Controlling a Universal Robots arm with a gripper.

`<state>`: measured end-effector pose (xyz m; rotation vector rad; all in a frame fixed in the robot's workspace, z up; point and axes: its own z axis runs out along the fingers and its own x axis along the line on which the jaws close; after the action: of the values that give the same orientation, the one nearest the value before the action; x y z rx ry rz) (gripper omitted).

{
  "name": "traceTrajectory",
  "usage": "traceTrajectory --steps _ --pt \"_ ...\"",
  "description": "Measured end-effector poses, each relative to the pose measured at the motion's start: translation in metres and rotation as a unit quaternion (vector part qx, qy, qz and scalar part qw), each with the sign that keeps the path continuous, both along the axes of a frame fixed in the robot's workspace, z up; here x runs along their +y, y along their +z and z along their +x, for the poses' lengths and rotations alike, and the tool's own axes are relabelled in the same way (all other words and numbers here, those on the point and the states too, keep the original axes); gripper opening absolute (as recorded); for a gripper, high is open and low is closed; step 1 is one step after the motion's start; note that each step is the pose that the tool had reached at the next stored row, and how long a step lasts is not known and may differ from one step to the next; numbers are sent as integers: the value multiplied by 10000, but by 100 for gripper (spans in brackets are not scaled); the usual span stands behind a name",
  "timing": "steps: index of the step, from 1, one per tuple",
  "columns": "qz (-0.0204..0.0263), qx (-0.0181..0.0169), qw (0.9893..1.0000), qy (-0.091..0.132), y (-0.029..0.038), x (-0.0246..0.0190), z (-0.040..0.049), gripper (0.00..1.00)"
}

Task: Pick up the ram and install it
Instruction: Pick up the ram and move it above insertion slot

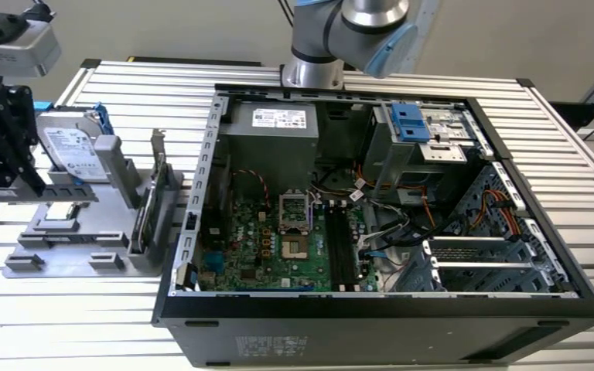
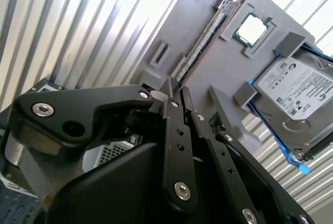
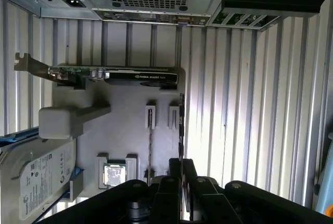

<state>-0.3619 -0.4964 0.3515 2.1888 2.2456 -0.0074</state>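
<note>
Gripper above the grey tray [image 2: 218, 70], at nine o'clock of the case [image 1: 380, 328] in the exterior view, holds the ram [image 2: 203, 43] on edge. It looks light, stiff and fragile, best pinched across its flat faces. Jaws are clenched on it.

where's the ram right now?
In the second wrist view, the ram is held in the gripper, above the grey fixture plate, beside the square silver chip, with the hard drive beyond that.

I am counting one computer case [image 1: 380, 332], one hard drive [image 2: 296, 94], one graphics card [image 3: 130, 74], one square chip [image 2: 252, 28] and two memory sticks [image 2: 203, 43].
</note>
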Motion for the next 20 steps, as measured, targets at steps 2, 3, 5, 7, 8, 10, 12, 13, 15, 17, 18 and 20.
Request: traceTrajectory --steps 2,3,5,7,8,10,12,13,15,17,18,20 --pt "-1 1 10000 -2 48 0 0 0" --pt "-1 1 10000 -8 67 0 1 0" --pt "0 1 10000 -20 112 0 1 0" --pt "0 2 10000 -35 157 0 0 0" --pt "-1 4 10000 -46 175 0 1 0" --pt "-1 7 10000 -74 199 0 1 0" --pt "0 8 9999 -114 212 0 0 0" --pt "0 7 9999 -136 214 0 0 0" --pt "1 7 9999 -162 215 0 1 0" --pt "0 8 9999 -166 216 0 1 0" --pt "0 8 9999 -168 216 0 1 0" --pt "3 9 9999 -170 217 0 1 0"
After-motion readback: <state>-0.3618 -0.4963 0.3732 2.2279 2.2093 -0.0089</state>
